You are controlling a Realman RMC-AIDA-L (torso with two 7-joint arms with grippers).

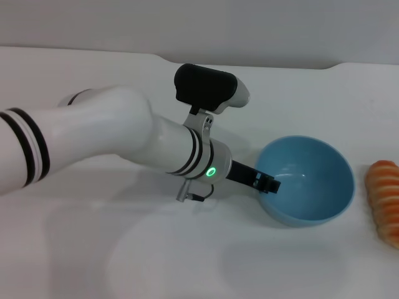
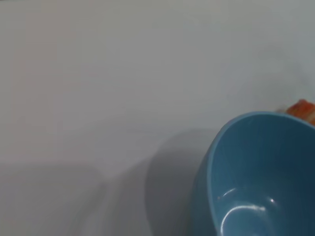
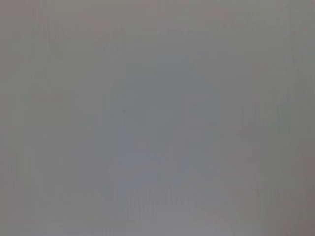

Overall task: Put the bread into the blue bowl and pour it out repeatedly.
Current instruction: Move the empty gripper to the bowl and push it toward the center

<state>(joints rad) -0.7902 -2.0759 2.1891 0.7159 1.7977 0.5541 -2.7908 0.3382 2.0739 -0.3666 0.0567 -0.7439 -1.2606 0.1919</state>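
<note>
The left pincer (image 1: 269,183) seems open at the near rim of the blue bowl (image 1: 312,187), tilted and empty. The bread (image 1: 385,199) lies on the counter (image 1: 124,261) at three o'clock, long axis near-to-far. The right arm is unseen.

a plain white worktop (image 1: 93,249) is filling nearly the whole head view, smooth and matte, and carrying soft grey shadows that are spreading across its near part. its far edge is running across the top of the view, stepping slightly where a shallow notch is showing near the middle and again toward the right. behind that edge a pale grey wall (image 1: 187,25) is rising, bare and evenly lit. the light is falling softly from above and casting diffuse, blurred shadows rather than hard ones. in the left wrist view the same white surface is showing a faint dark shadow. the right wrist view is showing only a flat, featureless grey field.
</note>
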